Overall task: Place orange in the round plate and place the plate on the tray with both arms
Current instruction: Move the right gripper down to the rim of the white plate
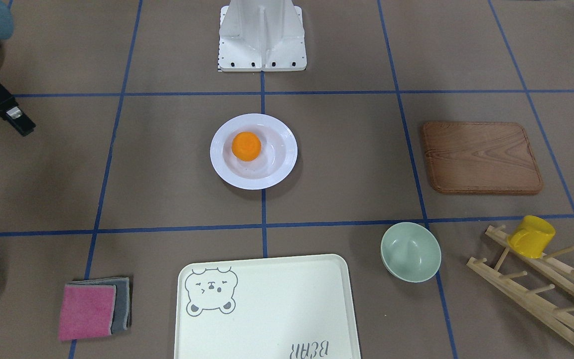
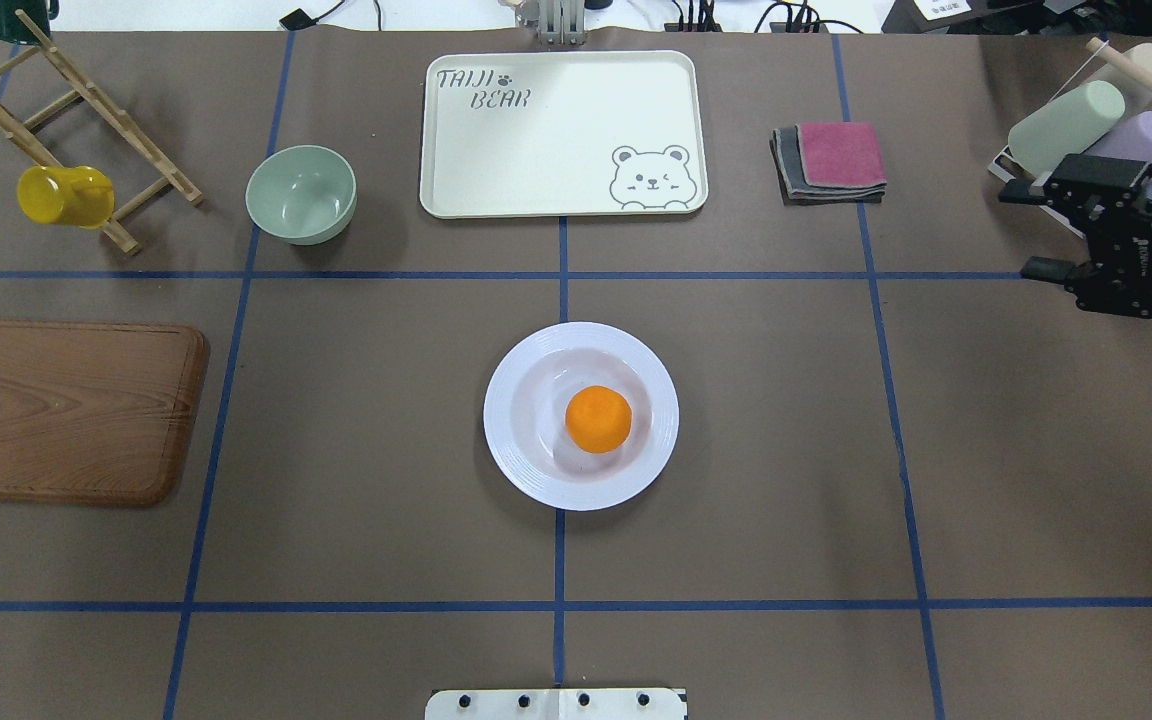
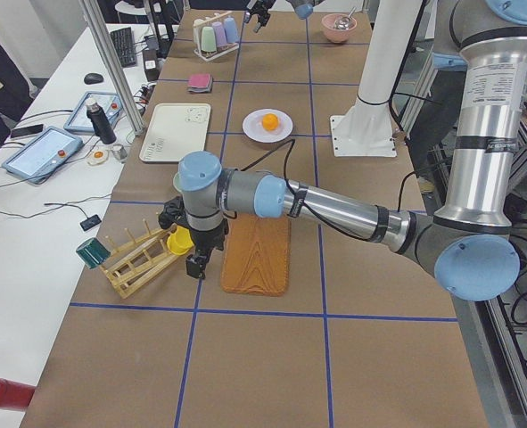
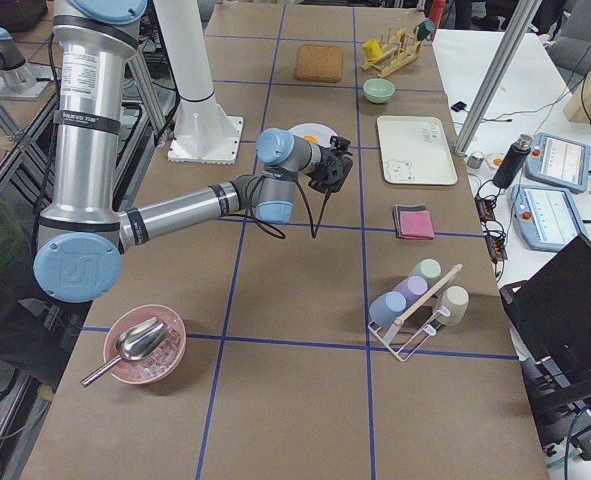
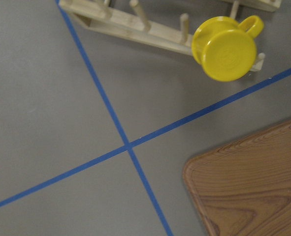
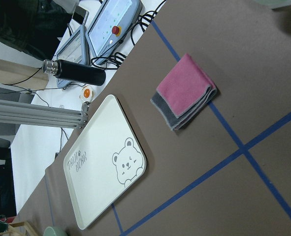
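1. first half looks done: the orange [image 2: 598, 419] is sitting in the well of the round plate [image 2: 523, 458], slightly off centre, and nothing is holding it.
2. second half hasn't started, far as i can tell. the plate is on the table in the middle, well apart from the tray [image 2: 556, 150], with a blue tape line between them.
3. the tray has nothing on it.
4. the right gripper [image 2: 1016, 232] hangs out at the right side near the rack of pastel cups [image 2: 1066, 125]. jaws apart, holding nothing, nowhere near the plate.
5. the left gripper [image 3: 195, 264] is out at the table's left end, beside the yellow mug [image 5: 226, 48] and the wooden board [image 2: 66, 410]. only the side view catches it, but its jaws are wide open.
6. other containers: the pale green bowl [image 2: 301, 193] looks empty, the mug hangs on the wooden peg rack [image 5: 130, 25], and a pink bowl [image 4: 178, 330] holds a metal scoop [image 4: 135, 342].
7. my guess for what's left: both arms take opposite sides of the rim and carry it level so the orange doesn't roll.
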You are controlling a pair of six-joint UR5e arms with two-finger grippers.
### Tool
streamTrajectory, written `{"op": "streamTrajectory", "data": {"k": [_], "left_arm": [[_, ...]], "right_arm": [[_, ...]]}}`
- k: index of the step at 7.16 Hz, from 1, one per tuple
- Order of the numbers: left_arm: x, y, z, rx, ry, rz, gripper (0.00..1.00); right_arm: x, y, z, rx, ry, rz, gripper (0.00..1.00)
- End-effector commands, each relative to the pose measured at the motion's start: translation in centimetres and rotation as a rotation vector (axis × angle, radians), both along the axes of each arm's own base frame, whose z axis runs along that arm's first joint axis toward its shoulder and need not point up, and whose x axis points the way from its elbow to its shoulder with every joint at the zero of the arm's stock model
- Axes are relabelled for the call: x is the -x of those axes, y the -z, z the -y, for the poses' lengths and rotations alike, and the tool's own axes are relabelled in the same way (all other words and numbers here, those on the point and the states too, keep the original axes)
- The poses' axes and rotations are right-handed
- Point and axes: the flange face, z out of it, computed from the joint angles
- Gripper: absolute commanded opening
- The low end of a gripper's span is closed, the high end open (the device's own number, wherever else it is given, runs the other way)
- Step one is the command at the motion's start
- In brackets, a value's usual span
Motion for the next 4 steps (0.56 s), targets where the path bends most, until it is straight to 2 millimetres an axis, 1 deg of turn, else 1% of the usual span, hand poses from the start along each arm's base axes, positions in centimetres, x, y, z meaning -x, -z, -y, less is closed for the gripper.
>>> {"op": "streamTrajectory", "data": {"k": [1, 2, 3, 4], "left_arm": [[2.0, -2.1, -3.4, 0.040, 0.039, -0.042, 0.99], [2.0, -2.8, -4.0, 0.052, 0.038, -0.042, 0.99], [1.9, -2.8, -4.2, 0.053, 0.038, -0.044, 0.99], [2.0, -3.0, -4.8, 0.056, 0.039, -0.042, 0.99]], "right_arm": [[10.5, 0.7, -5.3, 0.025, -0.115, 0.035, 0.98], [14.8, 0.6, -9.1, 0.013, -0.150, 0.030, 0.96], [17.7, -0.7, -11.6, 0.042, -0.158, 0.029, 0.94], [21.1, -1.8, -12.5, 0.045, -0.151, 0.017, 0.93]]}}
